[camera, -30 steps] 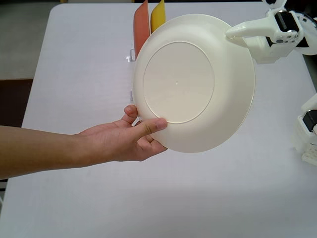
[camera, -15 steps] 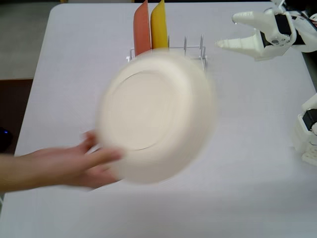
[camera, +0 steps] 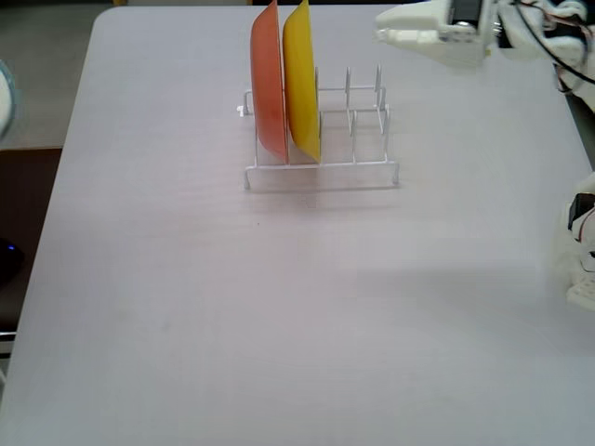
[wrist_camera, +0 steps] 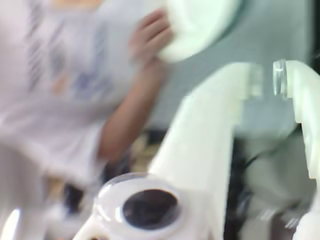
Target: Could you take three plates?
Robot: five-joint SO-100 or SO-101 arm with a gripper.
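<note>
Since a second ago the cream-white plate [wrist_camera: 197,22] has left the fixed view: you no longer see it over the table [camera: 279,307], and the person's hand [wrist_camera: 150,35] is gone from there too. Only the wrist view catches them now, blurred, the hand holding the plate's edge at the top of the picture.

Rack [camera: 321,139] sits far-centre on the table. It holds the orange plate [camera: 268,84] and the yellow plate [camera: 301,79], both upright on edge, side by side in the left slots, orange leftmost. The slots to the right of them are free. A light blue sliver [camera: 5,98] shows at the left edge of the fixed view; can't tell if it's the blue plate.

Your gripper [camera: 386,35] has moved down and back, now at the far right, above the table and right of the rack, clear of everything. Fingers look nearly together with a narrow gap in the wrist view [wrist_camera: 267,80], holding nothing; too blurred, so I cannot tell for sure whether they're closed.
</note>
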